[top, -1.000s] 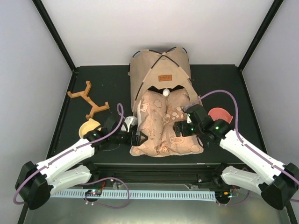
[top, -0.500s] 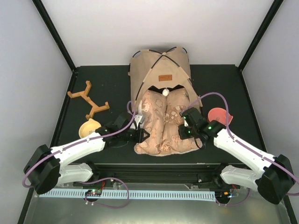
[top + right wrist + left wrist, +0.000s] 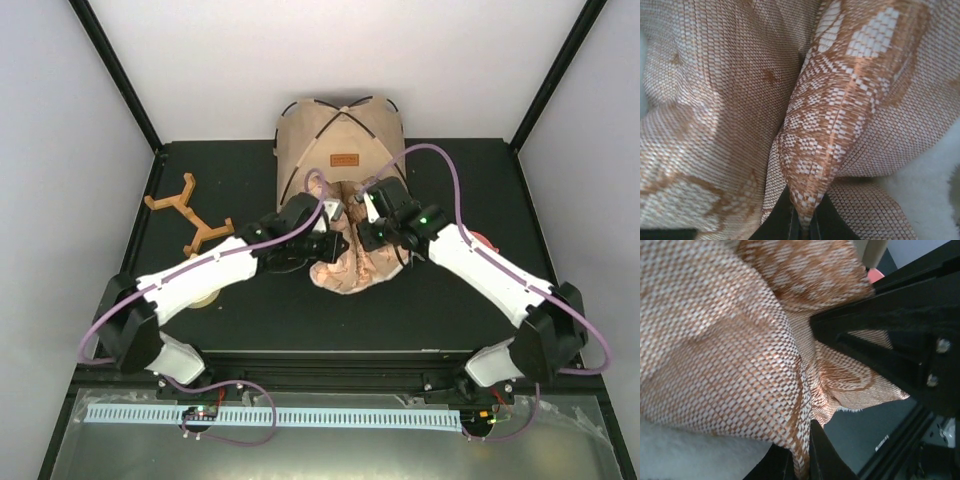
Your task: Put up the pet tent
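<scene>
The tent (image 3: 340, 130) stands far-centre on the table (image 3: 480, 180); left gripper (image 3: 323, 238) and right gripper (image 3: 369, 229) each pinch a fold of the bunched cushion (image 3: 350, 272) at its doorway. Thin folds may slip free, or the wad could shove the tent backward.

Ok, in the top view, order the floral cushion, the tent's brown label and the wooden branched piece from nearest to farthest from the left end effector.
1. The floral cushion: pinched by the left end effector itself.
2. The brown label: just behind, on the front of the tent.
3. The wooden branched piece: farthest, out toward the table's left edge.
</scene>
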Controlling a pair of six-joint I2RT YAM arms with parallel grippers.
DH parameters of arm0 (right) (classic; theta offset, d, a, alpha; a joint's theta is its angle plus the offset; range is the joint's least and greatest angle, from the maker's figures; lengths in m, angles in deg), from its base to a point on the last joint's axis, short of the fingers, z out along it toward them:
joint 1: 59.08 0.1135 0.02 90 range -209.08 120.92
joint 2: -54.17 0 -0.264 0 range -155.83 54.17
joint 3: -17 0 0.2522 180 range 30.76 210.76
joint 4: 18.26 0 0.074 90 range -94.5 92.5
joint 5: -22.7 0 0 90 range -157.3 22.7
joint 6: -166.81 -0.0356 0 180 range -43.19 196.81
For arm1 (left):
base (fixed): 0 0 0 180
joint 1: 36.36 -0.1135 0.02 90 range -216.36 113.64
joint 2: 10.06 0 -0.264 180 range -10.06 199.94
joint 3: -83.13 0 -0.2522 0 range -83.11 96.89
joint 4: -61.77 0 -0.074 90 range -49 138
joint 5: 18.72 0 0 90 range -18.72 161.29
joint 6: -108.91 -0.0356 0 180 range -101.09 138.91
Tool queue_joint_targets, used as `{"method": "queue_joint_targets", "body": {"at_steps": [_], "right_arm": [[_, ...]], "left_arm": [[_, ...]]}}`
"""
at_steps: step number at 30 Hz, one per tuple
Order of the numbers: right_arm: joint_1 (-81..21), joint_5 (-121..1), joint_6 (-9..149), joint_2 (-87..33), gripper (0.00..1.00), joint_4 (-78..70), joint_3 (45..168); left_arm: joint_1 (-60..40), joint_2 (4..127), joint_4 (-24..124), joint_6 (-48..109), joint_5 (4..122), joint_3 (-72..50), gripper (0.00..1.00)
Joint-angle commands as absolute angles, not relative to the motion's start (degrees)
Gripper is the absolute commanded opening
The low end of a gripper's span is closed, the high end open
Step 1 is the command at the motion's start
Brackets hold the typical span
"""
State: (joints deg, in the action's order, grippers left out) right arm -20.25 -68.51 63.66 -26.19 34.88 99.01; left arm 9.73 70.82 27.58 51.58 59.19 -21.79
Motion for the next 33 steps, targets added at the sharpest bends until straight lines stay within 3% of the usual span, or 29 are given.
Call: {"method": "queue_joint_targets", "body": {"at_steps": [1, 8, 15, 24, 25, 26, 27, 33], "right_arm": [[-21.1, -64.7, 68.2, -30.1, 0.01, 32.9, 106.0], [-24.9, -68.7, 63.4, -34.5, 0.02, 27.8, 110.4], [-25.9, -79.4, 54.0, -30.4, 0.01, 16.3, 101.3], [-25.9, -65.5, 53.9, -38.3, 0.11, 0.6, 102.0], [-25.9, -66.7, 53.0, -38.7, 0.16, 0.2, 102.0], [-25.9, -67.4, 52.9, -38.8, 0.33, 1.0, 102.1], [-25.9, -67.8, 53.3, -38.3, 0.42, 2.3, 102.2], [-25.8, -69.3, 58.1, -30.2, 0.69, 12.0, 96.8]], "left_arm": [[9.3, 77.6, 24.3, 47.4, 63.2, -9.7, 0.01], [5.5, 84.2, 22.8, 45.0, 70.2, -2.3, 0.02], [-0.1, 87.4, 20.7, 43.9, 72.7, -2.4, 0.01], [-1.5, 88.2, 34.7, 48.9, 70.3, -4.3, 0.03], [-1.5, 88.5, 36.1, 48.8, 69.1, -4.7, 0.06], [-1.5, 88.9, 35.8, 48.6, 68.4, -4.3, 0.13], [-1.5, 89.2, 34.2, 48.2, 68.0, -3.5, 0.2], [-1.4, 82.5, 26.9, 44.6, 66.9, -6.8, 0.67]]}}
